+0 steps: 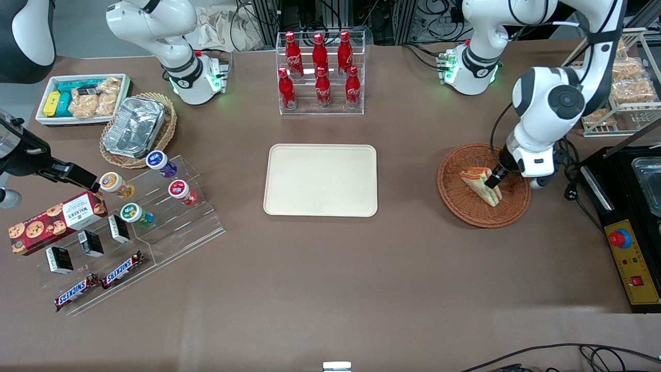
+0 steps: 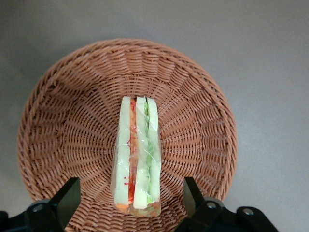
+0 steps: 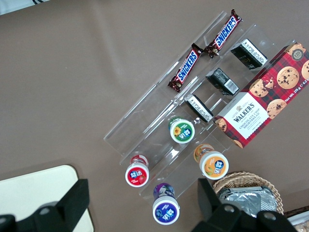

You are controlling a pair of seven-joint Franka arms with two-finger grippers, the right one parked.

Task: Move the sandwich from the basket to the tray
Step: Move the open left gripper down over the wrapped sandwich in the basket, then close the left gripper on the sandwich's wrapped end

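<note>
The sandwich, a wrapped wedge with pale bread and red and green layers, lies in the reddish-brown wicker basket toward the working arm's end of the table. My left gripper hangs well above the basket, open. Its black fingers are spread above the sandwich's wide end, touching nothing. The cream tray lies bare at the table's middle, about a basket's width from the basket toward the parked arm's end.
A clear rack of red cola bottles stands farther from the front camera than the tray. A black appliance with a yellow control box sits beside the basket at the table's end. Snack displays lie toward the parked arm's end.
</note>
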